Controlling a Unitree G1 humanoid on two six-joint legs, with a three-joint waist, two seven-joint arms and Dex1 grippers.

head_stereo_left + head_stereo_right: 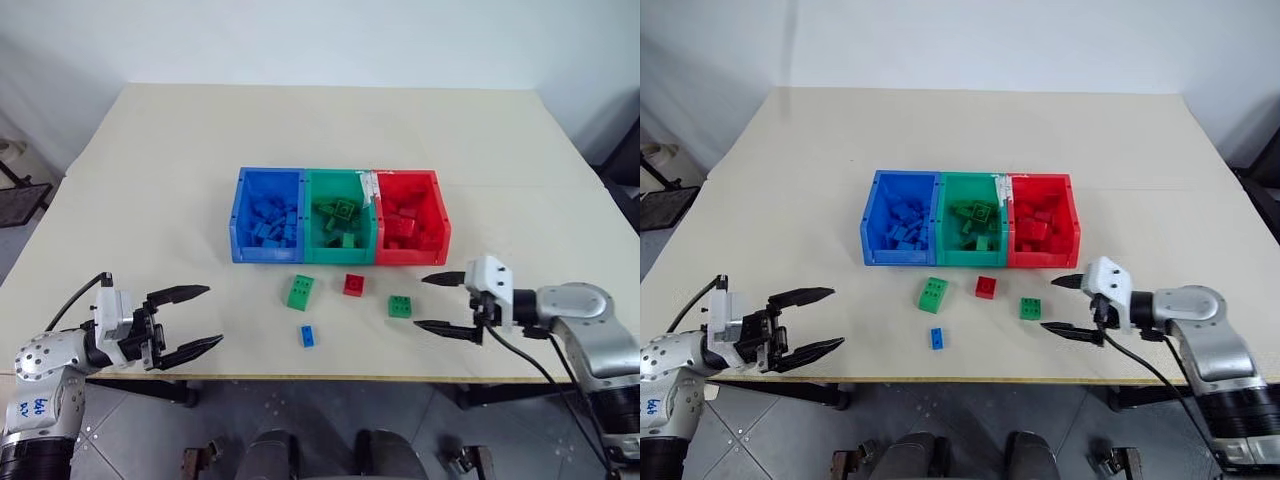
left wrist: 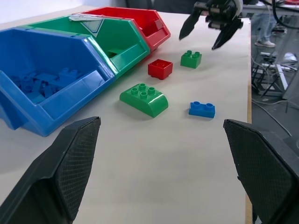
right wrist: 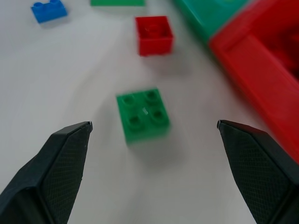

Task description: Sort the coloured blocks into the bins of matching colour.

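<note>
Three joined bins stand mid-table: blue [image 1: 265,252], green [image 1: 340,254] and red [image 1: 412,255], each holding several bricks of its own colour. In front of them lie loose blocks: a sloped green one [image 1: 300,292], a small red square [image 1: 354,285], a green square [image 1: 400,306] and a tiny blue one [image 1: 307,336]. My right gripper [image 1: 419,302] is open, low over the table just right of the green square [image 3: 142,114], which lies ahead between its fingers. My left gripper [image 1: 214,315] is open and empty near the front left edge, pointing toward the blocks.
The cream table [image 1: 150,180] stretches wide behind and beside the bins. Its front edge [image 1: 300,376] runs just in front of the blue block. A white label [image 1: 371,185] sits on the rim between the green and red bins.
</note>
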